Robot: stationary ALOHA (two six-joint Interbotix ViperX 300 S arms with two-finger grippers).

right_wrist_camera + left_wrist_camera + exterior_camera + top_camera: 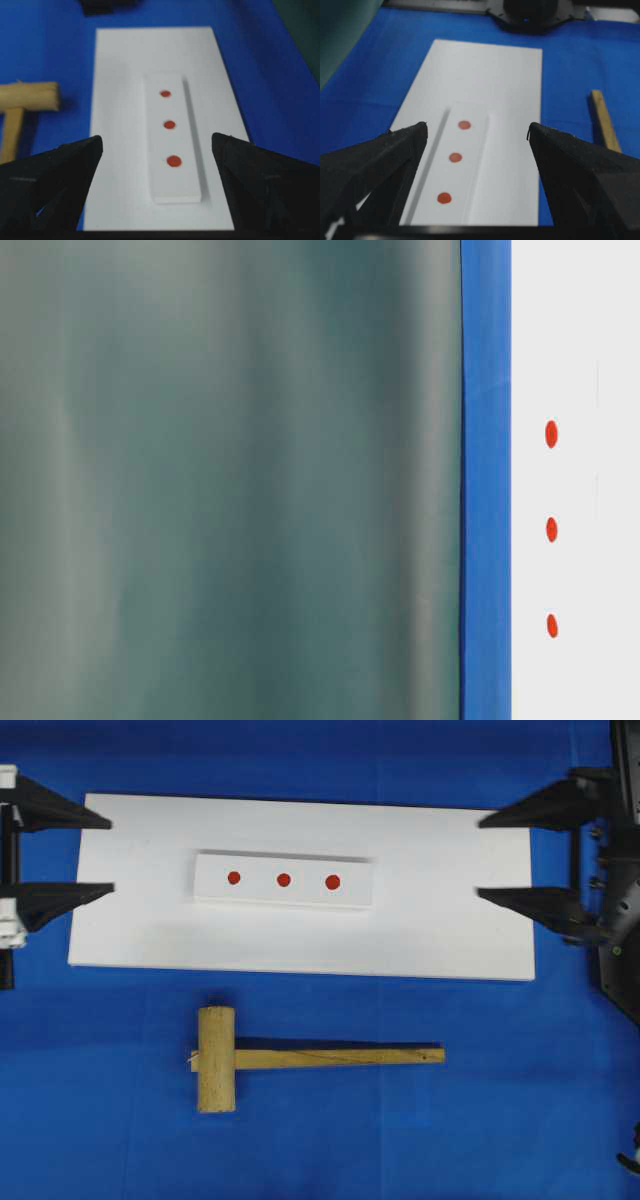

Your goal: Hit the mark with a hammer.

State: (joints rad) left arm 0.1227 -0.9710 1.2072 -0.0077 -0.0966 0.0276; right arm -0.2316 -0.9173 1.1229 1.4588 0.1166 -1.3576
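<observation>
white block: centre of white board, bare board on every side, nothing above it. hammer: flat on table just off board's near edge, blue cloth clear around it. left gripper and right gripper: over board's short ends, jaws spread, facing inward.

red mark, light wooden hammer

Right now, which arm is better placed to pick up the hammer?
Probably right. The hammer lies untouched with its handle end pointing toward the right tool; the thick head faces the left tool. Both tools are open and empty.
</observation>
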